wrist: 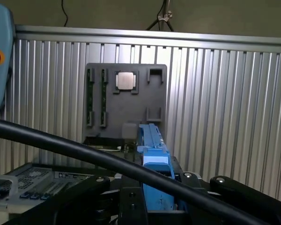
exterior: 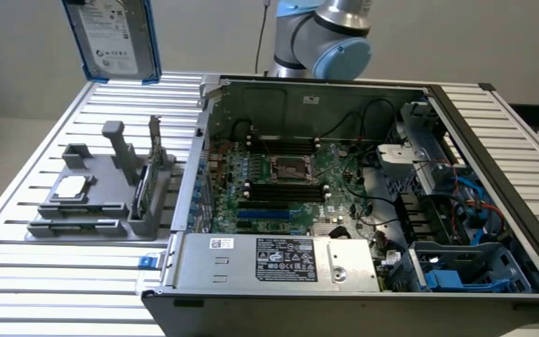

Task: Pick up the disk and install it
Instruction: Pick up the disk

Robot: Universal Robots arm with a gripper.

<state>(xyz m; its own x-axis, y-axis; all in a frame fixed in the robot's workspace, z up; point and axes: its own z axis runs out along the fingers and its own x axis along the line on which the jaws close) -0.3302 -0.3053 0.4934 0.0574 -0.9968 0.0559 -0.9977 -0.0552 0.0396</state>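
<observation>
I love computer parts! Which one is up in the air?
The disk, silver with a blue frame, held up high in the claw. The square chip and the thin green cards sit down in the gray tray.

The disk (exterior: 112, 38) is cut off by the exterior view's top edge.

High exterior, close wrist; both show the disk (exterior: 110, 31) (wrist: 154, 150).

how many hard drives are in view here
1. The disk hangs in the air over the table's far corner on the exterior view's left, label toward the camera. More drives could sit hidden in the computer case's bays.
</observation>
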